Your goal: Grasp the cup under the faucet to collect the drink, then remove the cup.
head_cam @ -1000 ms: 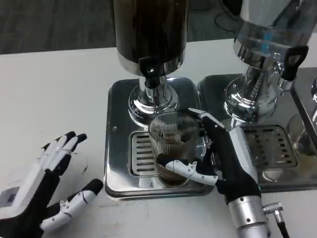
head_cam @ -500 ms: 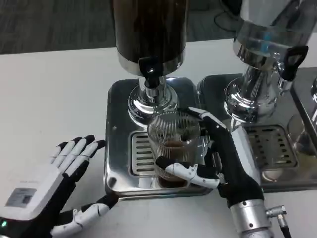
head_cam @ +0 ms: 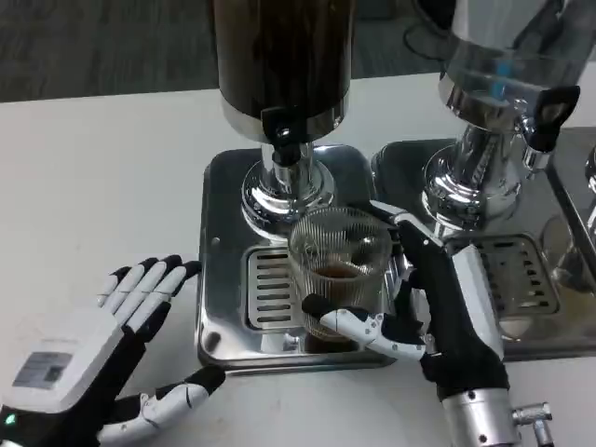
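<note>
A ribbed clear glass cup (head_cam: 337, 270) with dark drink in its bottom stands over the drip grate (head_cam: 265, 289) of a steel tray (head_cam: 219, 242), just in front of the black faucet (head_cam: 283, 130) of the dark drink dispenser (head_cam: 282, 56). My right hand (head_cam: 438, 303) grips the cup from the right, thumb across its front and fingers behind it. My left hand (head_cam: 88, 363) hovers open above the table left of the tray, fingers spread and holding nothing.
A second dispenser (head_cam: 503, 74) with a clear tank and its own black faucet (head_cam: 548, 116) stands to the right on another steel tray (head_cam: 521, 279). White table (head_cam: 102, 186) spreads out to the left.
My left hand has moved toward the tray. My right hand has shifted the cup slightly right and toward me.
</note>
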`<act>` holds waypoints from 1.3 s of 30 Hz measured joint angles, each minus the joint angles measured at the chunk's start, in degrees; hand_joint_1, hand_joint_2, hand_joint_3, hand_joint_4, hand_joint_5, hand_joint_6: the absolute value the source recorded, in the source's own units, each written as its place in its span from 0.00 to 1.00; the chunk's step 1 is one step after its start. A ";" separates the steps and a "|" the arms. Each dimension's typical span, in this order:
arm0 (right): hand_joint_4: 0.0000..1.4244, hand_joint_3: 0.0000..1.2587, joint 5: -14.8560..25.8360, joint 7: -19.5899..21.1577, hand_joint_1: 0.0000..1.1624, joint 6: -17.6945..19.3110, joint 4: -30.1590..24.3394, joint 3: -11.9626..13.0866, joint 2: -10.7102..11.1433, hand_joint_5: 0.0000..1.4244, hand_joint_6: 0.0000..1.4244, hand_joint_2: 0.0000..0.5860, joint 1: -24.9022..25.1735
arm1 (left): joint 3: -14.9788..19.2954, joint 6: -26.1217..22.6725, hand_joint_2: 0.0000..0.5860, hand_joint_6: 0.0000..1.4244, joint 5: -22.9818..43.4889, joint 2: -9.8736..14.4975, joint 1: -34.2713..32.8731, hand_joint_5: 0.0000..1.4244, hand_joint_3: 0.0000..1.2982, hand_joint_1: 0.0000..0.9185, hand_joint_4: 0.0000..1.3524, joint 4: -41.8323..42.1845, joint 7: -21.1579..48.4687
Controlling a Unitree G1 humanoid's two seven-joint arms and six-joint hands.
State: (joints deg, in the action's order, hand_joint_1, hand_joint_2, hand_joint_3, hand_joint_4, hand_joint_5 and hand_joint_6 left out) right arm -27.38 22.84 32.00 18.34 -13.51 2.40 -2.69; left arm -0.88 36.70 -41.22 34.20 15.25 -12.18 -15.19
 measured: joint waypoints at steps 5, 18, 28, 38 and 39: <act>0.43 0.37 -0.13 -0.15 0.88 0.29 -4.70 -0.03 0.39 0.64 0.95 0.21 -3.55 | -0.27 -0.38 0.34 0.00 -0.16 0.81 0.01 0.00 0.01 0.00 0.00 0.76 0.00; 0.43 0.38 -3.16 -0.14 0.87 1.58 -11.74 -1.35 1.89 0.65 0.95 0.20 -9.62 | -0.53 -5.83 0.34 0.00 -3.91 1.13 5.03 0.00 0.00 0.00 0.00 7.49 -0.57; 0.43 0.38 -1.57 -4.63 0.87 1.79 -15.85 -1.08 3.64 0.65 0.95 0.20 -12.61 | -0.81 -10.47 0.34 0.00 -6.84 -0.92 9.18 0.00 0.00 0.00 0.00 12.66 -3.65; 0.44 0.39 0.33 -6.70 0.87 1.85 -17.30 -0.38 4.54 0.66 0.95 0.20 -13.22 | -3.31 -13.25 0.35 0.00 -8.62 -3.41 9.34 0.00 0.00 0.00 0.00 13.28 -4.62; 0.44 0.39 0.47 -6.88 0.87 1.85 -17.30 -0.36 4.53 0.66 0.95 0.20 -13.39 | -3.33 -13.40 0.35 0.00 -8.62 -3.45 9.39 0.00 0.00 0.00 0.00 13.28 -4.63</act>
State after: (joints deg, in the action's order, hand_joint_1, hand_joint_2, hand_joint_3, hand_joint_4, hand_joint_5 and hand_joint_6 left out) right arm -26.91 15.96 33.85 1.04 -13.87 6.93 -16.08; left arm -4.20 23.29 -49.83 30.75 24.64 1.10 -19.82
